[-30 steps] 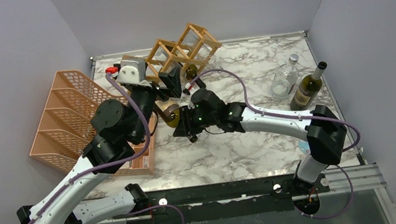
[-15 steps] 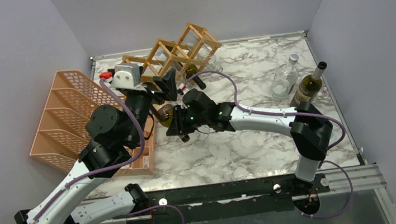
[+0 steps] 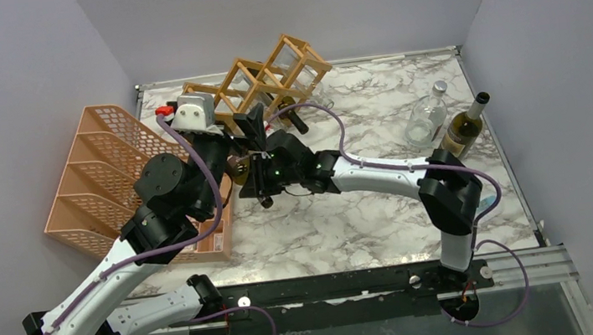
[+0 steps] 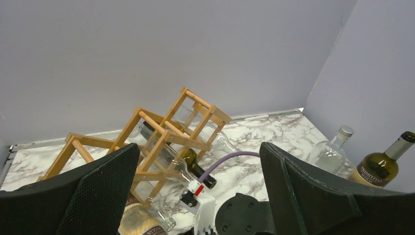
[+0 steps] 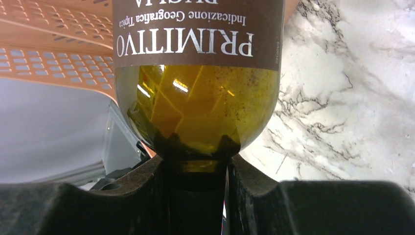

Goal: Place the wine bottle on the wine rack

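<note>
My right gripper (image 5: pixel 195 172) is clamped on the wine bottle (image 5: pixel 198 93) neck. The bottle's long axis runs 11-to-5, base toward the pink organizer (image 3: pixel 100 173), at 7 o'clock off the wine rack (image 3: pixel 270 73). Left gripper (image 4: pixel 199 147) is gaping wide.

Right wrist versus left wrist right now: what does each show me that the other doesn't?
Only right wrist: the right fingers shut on the neck of the PRIMITIVO-labelled wine bottle, and the pink mesh organizer. Only left wrist: the wine rack with bottles in it, the open left fingers, a clear bottle and a second wine bottle standing at the right. Both: the marble table.
</note>
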Controlling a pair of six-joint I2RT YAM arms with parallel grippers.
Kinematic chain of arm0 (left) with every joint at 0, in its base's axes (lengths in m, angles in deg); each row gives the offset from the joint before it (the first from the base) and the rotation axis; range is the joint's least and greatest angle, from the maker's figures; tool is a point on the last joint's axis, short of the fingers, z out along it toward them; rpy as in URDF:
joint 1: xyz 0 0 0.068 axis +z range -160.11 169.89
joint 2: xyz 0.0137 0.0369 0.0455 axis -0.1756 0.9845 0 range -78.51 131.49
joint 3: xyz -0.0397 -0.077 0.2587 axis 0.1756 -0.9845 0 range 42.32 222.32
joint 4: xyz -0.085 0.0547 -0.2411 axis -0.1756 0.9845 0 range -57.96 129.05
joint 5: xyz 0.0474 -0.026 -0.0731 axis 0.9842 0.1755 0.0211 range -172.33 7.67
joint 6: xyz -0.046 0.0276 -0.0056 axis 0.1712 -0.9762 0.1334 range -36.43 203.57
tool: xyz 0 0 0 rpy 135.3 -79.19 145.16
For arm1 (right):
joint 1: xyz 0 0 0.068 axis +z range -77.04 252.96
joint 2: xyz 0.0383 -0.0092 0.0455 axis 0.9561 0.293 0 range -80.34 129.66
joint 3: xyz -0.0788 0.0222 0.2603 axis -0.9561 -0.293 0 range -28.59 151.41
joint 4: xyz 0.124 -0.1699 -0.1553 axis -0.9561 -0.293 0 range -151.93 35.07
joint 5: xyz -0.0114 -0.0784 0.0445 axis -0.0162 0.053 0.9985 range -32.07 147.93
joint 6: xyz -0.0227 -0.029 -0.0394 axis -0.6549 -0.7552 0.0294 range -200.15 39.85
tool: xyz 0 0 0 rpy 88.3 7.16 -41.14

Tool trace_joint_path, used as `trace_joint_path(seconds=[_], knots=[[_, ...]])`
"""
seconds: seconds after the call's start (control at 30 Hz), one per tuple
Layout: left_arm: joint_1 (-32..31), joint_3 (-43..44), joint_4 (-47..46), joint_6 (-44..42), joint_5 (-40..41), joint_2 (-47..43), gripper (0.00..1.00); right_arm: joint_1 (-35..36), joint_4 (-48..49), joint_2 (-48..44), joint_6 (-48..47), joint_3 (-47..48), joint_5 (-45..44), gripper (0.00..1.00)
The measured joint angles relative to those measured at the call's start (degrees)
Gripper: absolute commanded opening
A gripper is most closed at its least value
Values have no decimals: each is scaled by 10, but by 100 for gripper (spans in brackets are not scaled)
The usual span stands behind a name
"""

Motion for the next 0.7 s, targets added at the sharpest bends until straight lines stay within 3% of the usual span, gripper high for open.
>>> trace_joint_path(seconds=[0.5, 0.7], knots=[[0, 15, 27, 0, 4, 5, 99, -1, -8, 116, -27, 135, -42, 11], [0, 30, 37, 2, 4, 7, 99, -5, -20, 140, -43, 172, -46, 21]])
